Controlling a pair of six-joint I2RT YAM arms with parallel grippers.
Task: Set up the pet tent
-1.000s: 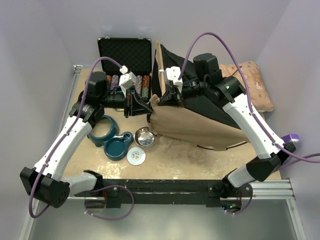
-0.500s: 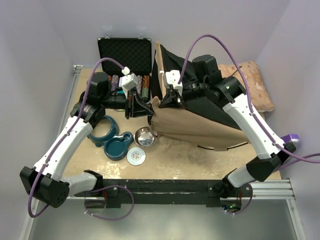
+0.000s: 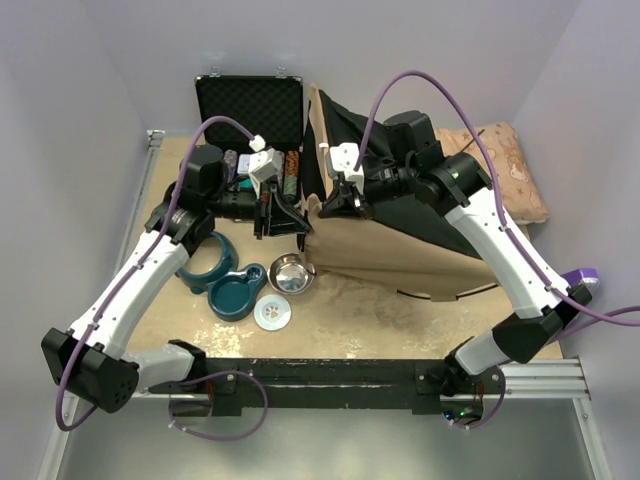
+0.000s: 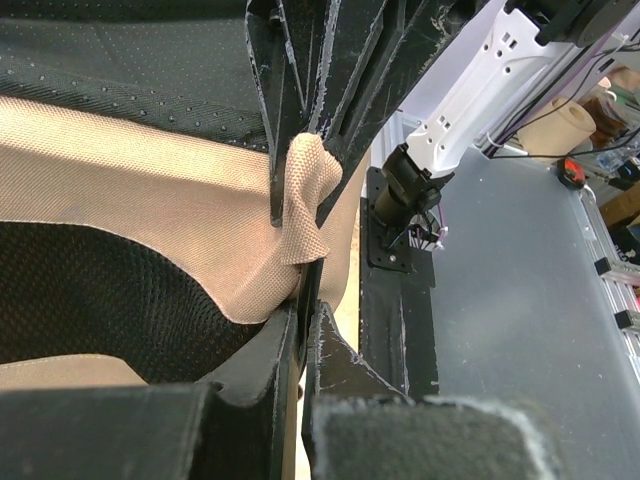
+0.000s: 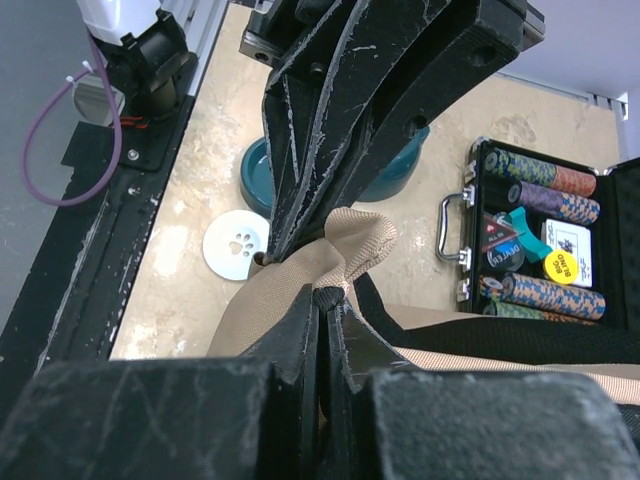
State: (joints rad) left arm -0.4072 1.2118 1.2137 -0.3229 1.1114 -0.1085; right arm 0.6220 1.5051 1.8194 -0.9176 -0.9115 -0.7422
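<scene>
Pet tent [image 3: 400, 250] lies slumped on the table [image 3: 350, 315]. Both closed pairs of fingers pinch its tan front corner. The left fingers [image 4: 300, 325] have barely moved and stay a small gap away from the right fingers [image 5: 322, 312]. Near the left fingers are one steel bowl [image 3: 290, 273], two teal bowls [image 3: 232, 296] and one white disc [image 3: 272, 313]. Behind them is one chip case [image 3: 250, 110].

Few markings, all in the right wrist view.
A yellow disc [image 5: 562, 264] at right reads roughly "BIG BLIND"; the teal piece [image 5: 520, 238] beside it has no readable lettering; a white lid [image 5: 243, 245] at left bears a paw print.
</scene>
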